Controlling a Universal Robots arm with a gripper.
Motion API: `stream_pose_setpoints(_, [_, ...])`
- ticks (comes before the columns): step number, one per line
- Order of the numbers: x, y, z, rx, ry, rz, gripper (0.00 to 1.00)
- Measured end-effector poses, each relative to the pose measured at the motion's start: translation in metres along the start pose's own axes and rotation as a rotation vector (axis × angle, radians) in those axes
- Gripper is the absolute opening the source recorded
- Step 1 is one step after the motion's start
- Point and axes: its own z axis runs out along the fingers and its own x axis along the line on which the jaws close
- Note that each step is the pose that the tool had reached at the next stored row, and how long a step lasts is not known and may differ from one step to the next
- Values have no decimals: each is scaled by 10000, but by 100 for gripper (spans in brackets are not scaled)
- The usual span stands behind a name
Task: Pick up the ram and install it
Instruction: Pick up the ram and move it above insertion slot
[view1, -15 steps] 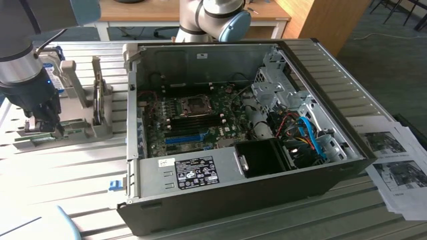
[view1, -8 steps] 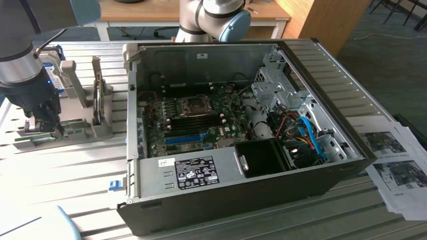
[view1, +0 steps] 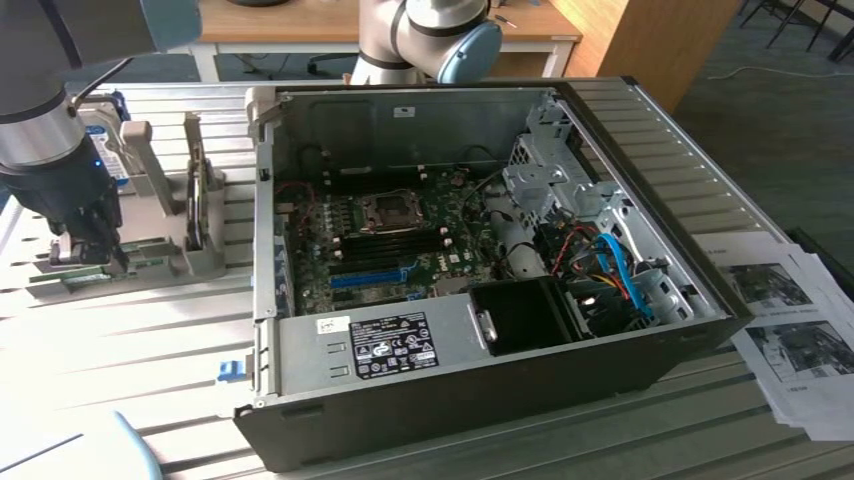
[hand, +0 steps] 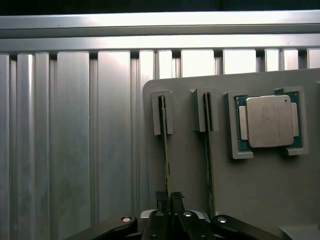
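Observation:
The ram (hand: 164, 142) is a thin green stick standing on edge in a slot of the grey holder (hand: 250, 200). My gripper (hand: 169, 196) sits over one end of it, the two dark fingertips (hand: 161, 197) pressed close on either side of its edge. In the exterior view the gripper (view1: 91, 252) points down into the same grey holder (view1: 160, 262) on the exterior view's left, beside the open computer case (view1: 641, 130). The motherboard's dark memory slots (view1: 400, 240) lie inside the case near the processor socket (view1: 391, 208).
A second green stick (hand: 208, 150) stands in the neighbouring slot, and a silver processor (hand: 268, 121) rests in a pocket of the holder. A hard drive (view1: 100, 140) stands upright behind the holder. Papers (view1: 794, 330) lie at the exterior view's right. The table is ribbed metal (hand: 75, 140).

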Motion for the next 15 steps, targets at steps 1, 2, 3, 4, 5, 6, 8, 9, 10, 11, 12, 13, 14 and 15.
stream_pose_setpoints(1, [0,0,0,1,1,-49,12])
stream_pose_setpoints(2, [0,0,0,3,1,-108,12])
stream_pose_setpoints(3, [0,0,0,5,2,-170,12])
stream_pose_setpoints(4, [0,0,0,7,3,-245,12])
stream_pose_setpoints(5, [0,0,0,9,3,-318,12])
stream_pose_setpoints(6, [0,0,0,11,5,-387,12])
stream_pose_setpoints(8, [0,0,0,13,7,-495,12])
stream_pose_setpoints(9, [0,0,0,13,7,-498,12])
stream_pose_setpoints(10, [0,0,0,14,7,-498,12])
stream_pose_setpoints(11, [0,0,0,13,7,-499,12])
stream_pose_setpoints(12, [0,0,0,13,7,-498,12])
stream_pose_setpoints(13, [0,0,0,13,7,-499,12])
stream_pose_setpoints(14, [0,0,-1,14,7,-498,12])
stream_pose_setpoints(15, [0,0,-4,13,8,-498,12])
